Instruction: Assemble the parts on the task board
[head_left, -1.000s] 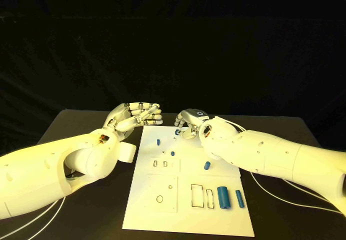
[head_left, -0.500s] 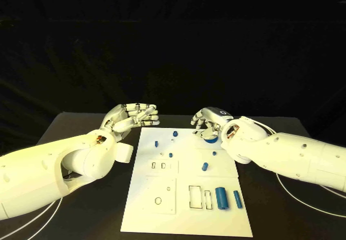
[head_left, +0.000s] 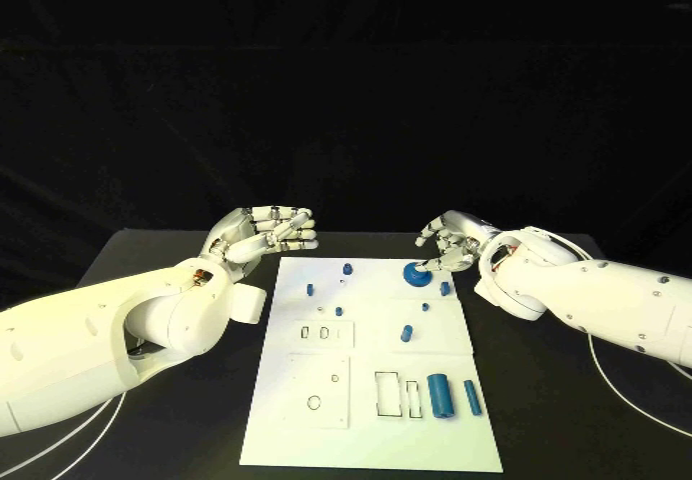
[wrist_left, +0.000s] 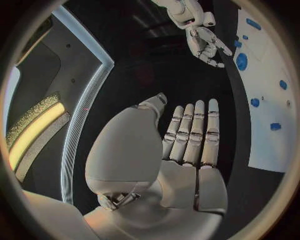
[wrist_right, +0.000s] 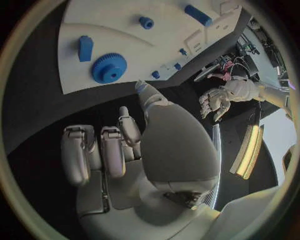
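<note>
Head view: white board (head_left: 378, 400) at centre of black desk (head_left: 159, 250). Left hand (head_left: 267, 233) off board's 11 o'clock corner, fingers slightly bent, holding nothing. Right hand (head_left: 450, 243) at board's 1 o'clock corner, empty, fingers curled, just above blue gear (head_left: 415, 272). Two blue cylinders (head_left: 440, 394) lie at board's 5 o'clock.

Left wrist view: left hand (wrist_left: 187, 150) over desk beside board (wrist_left: 265, 115).

Right wrist view: right hand (wrist_right: 119, 150) released; gear (wrist_right: 109, 67) lies on board (wrist_right: 119, 25), clear of fingers.

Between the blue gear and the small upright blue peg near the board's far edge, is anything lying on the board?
No. In the head view, bare task board lies between the blue gear and the upright peg.
</note>
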